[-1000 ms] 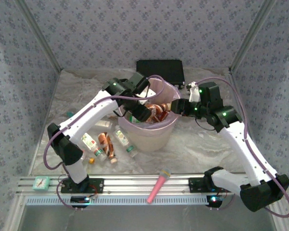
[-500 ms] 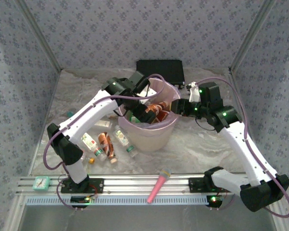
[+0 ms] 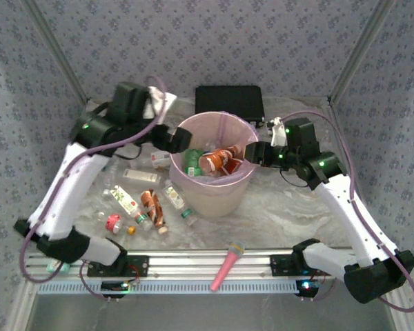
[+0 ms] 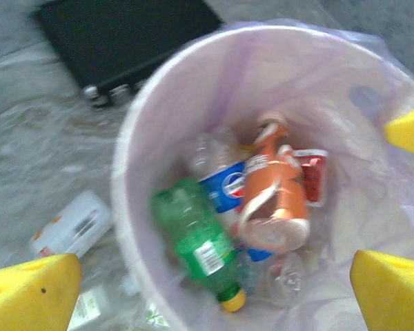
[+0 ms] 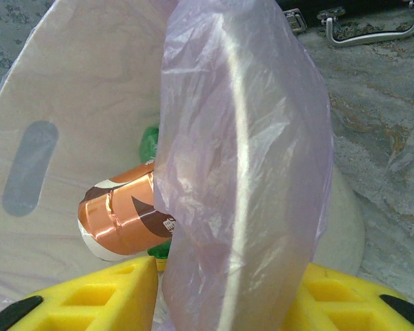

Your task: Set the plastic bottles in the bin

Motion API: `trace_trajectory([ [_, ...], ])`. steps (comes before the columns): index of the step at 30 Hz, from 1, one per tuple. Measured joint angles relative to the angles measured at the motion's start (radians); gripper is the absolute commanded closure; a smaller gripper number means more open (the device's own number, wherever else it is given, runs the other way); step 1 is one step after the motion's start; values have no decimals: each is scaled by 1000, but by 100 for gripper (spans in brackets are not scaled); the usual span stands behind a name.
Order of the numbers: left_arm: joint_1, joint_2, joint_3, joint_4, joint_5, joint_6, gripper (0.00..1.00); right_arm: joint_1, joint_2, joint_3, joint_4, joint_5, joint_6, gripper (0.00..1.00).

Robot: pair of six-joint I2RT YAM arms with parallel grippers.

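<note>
The bin (image 3: 217, 196) is a cream bucket with a pink bag and stands mid-table. Several plastic bottles lie inside it, among them a green one (image 4: 200, 245), an orange one (image 4: 279, 200) and a blue-labelled one (image 4: 228, 186). More bottles lie on the table to its left: a white-labelled one (image 3: 127, 201), a brown one (image 3: 152, 207) and a clear one (image 3: 174, 196). My left gripper (image 3: 176, 141) hangs open and empty by the bin's left rim; from its wrist it (image 4: 214, 296) looks down into the bin. My right gripper (image 5: 221, 303) is shut on the bin's right rim (image 5: 241, 172) and bag.
A flat black box (image 3: 230, 102) lies behind the bin. A pink microphone-shaped stick (image 3: 226, 265) rests on the front rail. A white bottle (image 4: 72, 227) lies on the table beside the bin's left wall. Patterned walls close in both sides and the back.
My left gripper opened over the bin, and the arm swung back to the left. A green bottle now lies in the bin. The right arm has not moved.
</note>
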Motion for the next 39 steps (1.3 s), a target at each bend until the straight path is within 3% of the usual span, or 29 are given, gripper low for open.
trace_trajectory([
  [4, 176, -178, -237, 40, 20, -87, 2, 0, 0, 0, 0, 0, 0, 54],
  [8, 297, -207, -403, 53, 6, -98, 0, 0, 0, 2, -3, 0, -5, 55],
  [18, 319, 45, -613, 270, -95, 205, 0, 0, 13, 17, -22, -5, -19, 55],
  [25, 400, 243, -612, 386, -14, 344, 0, 0, 33, 32, -23, -12, -22, 55],
  [39, 404, 494, -478, 443, 8, 464, 0, -1, 34, 32, -23, -15, -27, 55],
])
